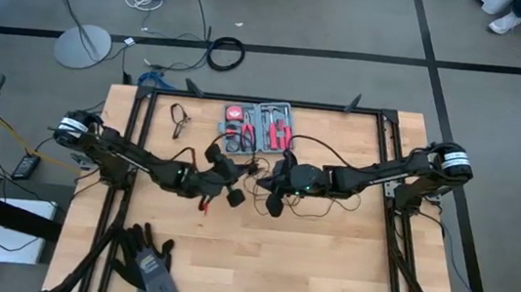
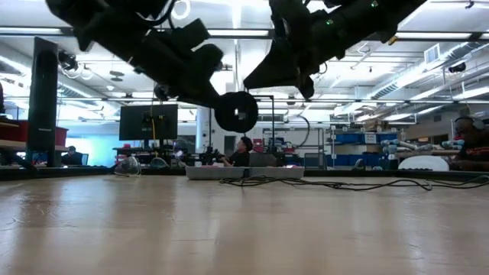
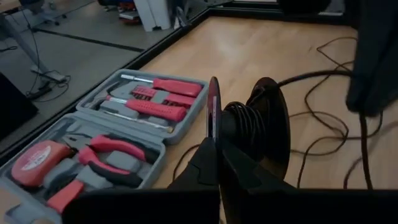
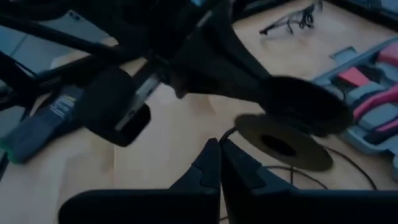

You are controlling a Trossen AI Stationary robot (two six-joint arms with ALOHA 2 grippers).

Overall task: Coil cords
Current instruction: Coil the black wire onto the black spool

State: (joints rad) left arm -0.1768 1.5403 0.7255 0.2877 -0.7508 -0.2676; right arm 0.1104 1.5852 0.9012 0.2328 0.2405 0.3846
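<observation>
The cord is a thin black wire [image 1: 317,208]. Part of it is wound on a small black two-disc spool [image 3: 242,127] and the rest lies in loose loops on the table [image 3: 323,118]. My left gripper [image 1: 225,175] is shut on the spool, which is held above the table's middle [image 2: 236,111]. My right gripper [image 1: 277,181] is close to the spool's right. It is shut [image 4: 219,149], and the wire [image 4: 225,133] runs from its tips toward the spool [image 4: 283,140]. My left gripper pinches the rim of the spool's thin outer disc [image 3: 213,127] between its two fingers. The spool stands on edge, lifted clear of the table, with wound wire [image 3: 244,124] between its discs. My right gripper pinches the thin wire [image 4: 224,135] at its fingertips, a short way from the spool. The wire is off the table there, and the slack behind it trails onto the wood.
An open grey tool kit with red tools [image 1: 258,126] lies just beyond the grippers. Safety glasses [image 1: 180,117] lie at the far left and dark gloves [image 1: 144,263] at the near left. The near half of the wooden table [image 1: 325,271] is bare wood.
</observation>
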